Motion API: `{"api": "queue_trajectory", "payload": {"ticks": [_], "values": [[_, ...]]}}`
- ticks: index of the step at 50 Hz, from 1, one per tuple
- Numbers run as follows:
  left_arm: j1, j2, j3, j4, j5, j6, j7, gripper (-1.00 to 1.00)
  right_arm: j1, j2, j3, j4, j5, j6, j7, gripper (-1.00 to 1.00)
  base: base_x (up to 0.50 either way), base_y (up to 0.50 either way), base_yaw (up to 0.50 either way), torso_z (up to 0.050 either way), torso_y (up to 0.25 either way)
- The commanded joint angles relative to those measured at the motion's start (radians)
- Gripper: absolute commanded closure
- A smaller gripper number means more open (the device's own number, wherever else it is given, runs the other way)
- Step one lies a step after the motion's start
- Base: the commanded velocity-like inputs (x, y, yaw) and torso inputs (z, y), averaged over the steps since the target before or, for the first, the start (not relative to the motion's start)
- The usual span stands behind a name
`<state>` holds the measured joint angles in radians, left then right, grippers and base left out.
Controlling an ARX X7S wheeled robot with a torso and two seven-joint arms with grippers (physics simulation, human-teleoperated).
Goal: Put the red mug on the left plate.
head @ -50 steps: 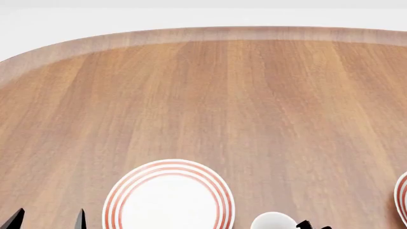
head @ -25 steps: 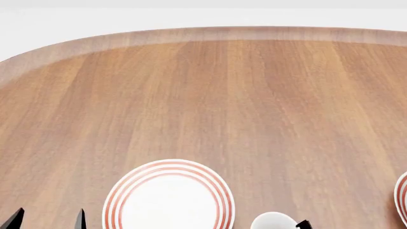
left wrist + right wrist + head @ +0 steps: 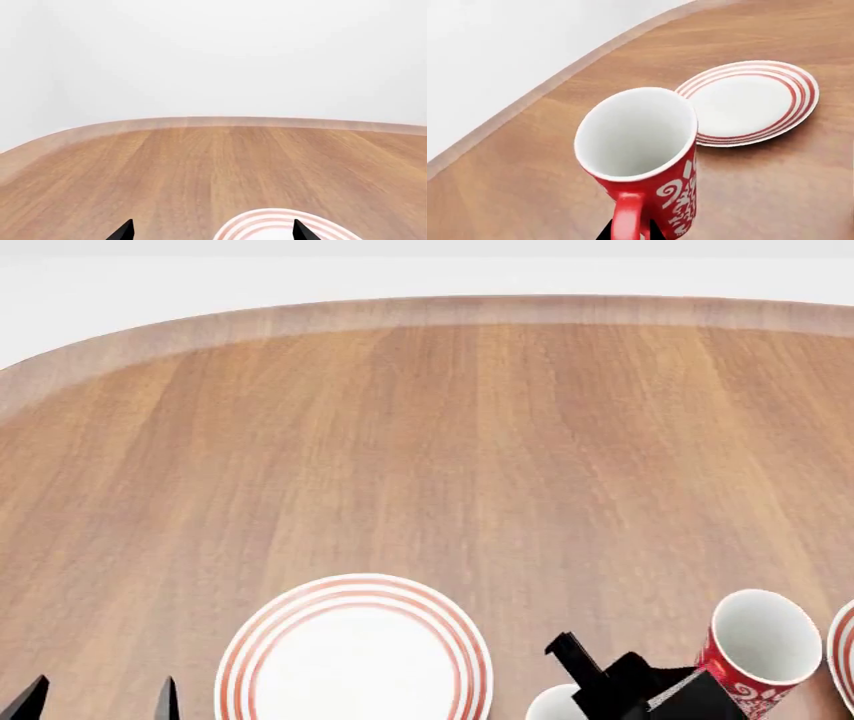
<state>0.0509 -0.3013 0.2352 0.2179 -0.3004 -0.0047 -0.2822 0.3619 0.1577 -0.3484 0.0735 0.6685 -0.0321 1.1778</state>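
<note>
My right pincer [image 3: 627, 690] is closed on the red mug [image 3: 755, 652]; in the wrist view the two tips sit each side of the red handle, low on it, so I judge the hold is on the handle only. The mug hangs above the table [image 3: 441, 440], tilted, w/ its white mouth leaning away from me. The left plate [image 3: 354, 652] lies well to the left of this pincer, w/ a white mug [image 3: 558, 707] between, just beside the pincer body. The plate seen beyond the mug in the right wrist view is probably the other one, not the target. Risks, in my opinion: the handle grip lets the mug swing or slip if I move fast; crossing low could knock the white mug; releasing while tilted could tip it over. My left pincer [image 3: 212, 231] is open, holding nothing, w/ the left plate just to the right of its tips.
</note>
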Motion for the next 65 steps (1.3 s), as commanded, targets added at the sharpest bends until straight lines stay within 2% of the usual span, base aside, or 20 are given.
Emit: {"api": "queue_trajectory", "payload": {"ticks": [1, 11, 30, 48, 51, 54, 65], "values": [[0.000, -0.004, 0.001, 0.002, -0.002, 0.001, -0.005, -1.00, -0.011, 0.027, -0.085, -0.188, -0.042, 0.071, 0.025, 1.00, 0.00, 0.00, 0.00, 0.000, 0.000], [0.000, -0.007, 0.002, 0.005, -0.004, 0.003, -0.009, -1.00, -0.007, 0.027, -0.141, -0.229, -0.057, 0.070, -0.021, 1.00, 0.00, 0.00, 0.00, 0.000, 0.000], [-0.003, -0.012, 0.004, 0.004, -0.009, 0.004, -0.014, -1.00, 0.049, 0.029, -0.256, -0.161, -0.082, 0.073, -0.185, 1.00, 0.00, 0.00, 0.00, 0.000, 0.001], [-0.003, -0.018, 0.005, 0.007, -0.017, 0.004, -0.019, -1.00, 0.080, 0.032, -0.350, -0.077, -0.059, 0.022, -0.422, 1.00, 0.00, 0.00, 0.00, 0.000, 0.000], [-0.002, -0.019, 0.006, 0.010, -0.017, 0.004, -0.020, -1.00, 0.078, 0.030, -0.346, -0.064, -0.027, 0.029, -0.439, 1.00, 0.00, 0.00, 0.00, 0.000, 0.000], [-0.001, -0.020, 0.007, 0.010, -0.017, 0.005, -0.021, -1.00, 0.074, 0.032, -0.339, -0.051, 0.038, 0.010, -0.521, 1.00, 0.00, 0.00, 0.00, 0.000, 0.000], [-0.002, -0.021, 0.011, 0.008, -0.014, 0.009, -0.025, -1.00, 0.092, 0.041, -0.359, 0.027, 0.084, -0.004, -0.665, 1.00, 0.00, 0.00, 0.00, 0.000, 0.001]]}}
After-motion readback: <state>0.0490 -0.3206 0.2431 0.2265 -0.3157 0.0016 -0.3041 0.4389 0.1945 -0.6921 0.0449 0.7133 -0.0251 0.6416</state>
